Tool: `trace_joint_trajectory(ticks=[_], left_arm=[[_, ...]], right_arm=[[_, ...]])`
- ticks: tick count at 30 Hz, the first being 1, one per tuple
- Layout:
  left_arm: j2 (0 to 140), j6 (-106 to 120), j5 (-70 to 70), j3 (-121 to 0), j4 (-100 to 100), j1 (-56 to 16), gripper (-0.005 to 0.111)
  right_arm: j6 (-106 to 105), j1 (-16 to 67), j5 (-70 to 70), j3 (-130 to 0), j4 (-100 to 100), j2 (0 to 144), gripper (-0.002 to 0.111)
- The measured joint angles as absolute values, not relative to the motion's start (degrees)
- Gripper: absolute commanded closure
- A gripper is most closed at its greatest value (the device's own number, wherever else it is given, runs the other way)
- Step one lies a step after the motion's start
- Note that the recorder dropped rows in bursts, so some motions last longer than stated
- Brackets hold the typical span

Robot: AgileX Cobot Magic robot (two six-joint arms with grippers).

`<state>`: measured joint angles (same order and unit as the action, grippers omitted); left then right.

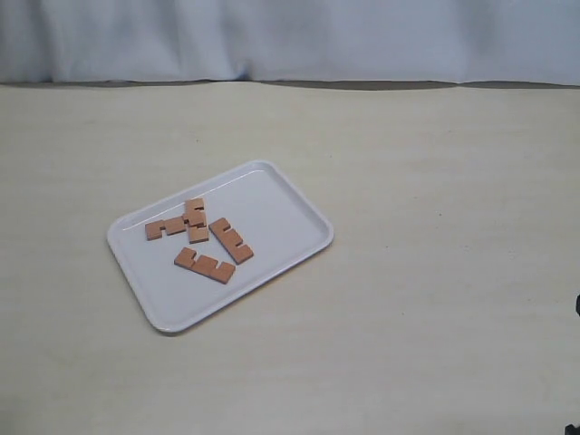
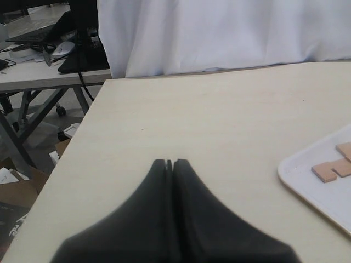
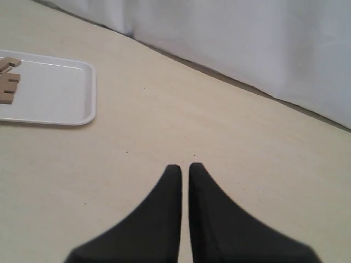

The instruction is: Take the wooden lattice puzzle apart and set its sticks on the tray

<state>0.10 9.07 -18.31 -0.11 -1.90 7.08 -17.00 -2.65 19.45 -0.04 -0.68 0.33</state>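
The white tray lies left of the middle of the table. Several reddish-brown notched sticks lie flat and loose on it. One stick touches another stick at the tray's far left; a third stick and a fourth stick lie apart nearer the front. No assembled lattice shows. My left gripper is shut and holds nothing, over bare table left of the tray. My right gripper is shut with a hairline gap, empty, well to the right of the tray. Neither gripper's jaws show in the exterior view.
A white curtain hangs behind the table's far edge. Past the table's left edge there is a drop, with a desk and clutter beyond. A small dark part shows at the right border of the exterior view.
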Motion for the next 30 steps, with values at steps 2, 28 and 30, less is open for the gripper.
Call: trace_joint_trajectory(ticks=[2, 28, 30], left_arm=[[0.1, 9.1, -18.3, -0.1, -1.9, 7.1, 0.107], [0.1, 9.1, -18.3, -0.1, -1.9, 7.1, 0.107], [0.1, 9.1, -18.3, -0.1, -1.9, 7.1, 0.107]], right_arm=[[-17.0, -2.7, 19.4, 0.0, -0.7, 0.3, 0.104], [-5.0, -2.7, 19.9, 0.0, 0.0, 0.3, 0.104], [-5.0, -2.7, 19.9, 0.0, 0.0, 0.3, 0.104]])
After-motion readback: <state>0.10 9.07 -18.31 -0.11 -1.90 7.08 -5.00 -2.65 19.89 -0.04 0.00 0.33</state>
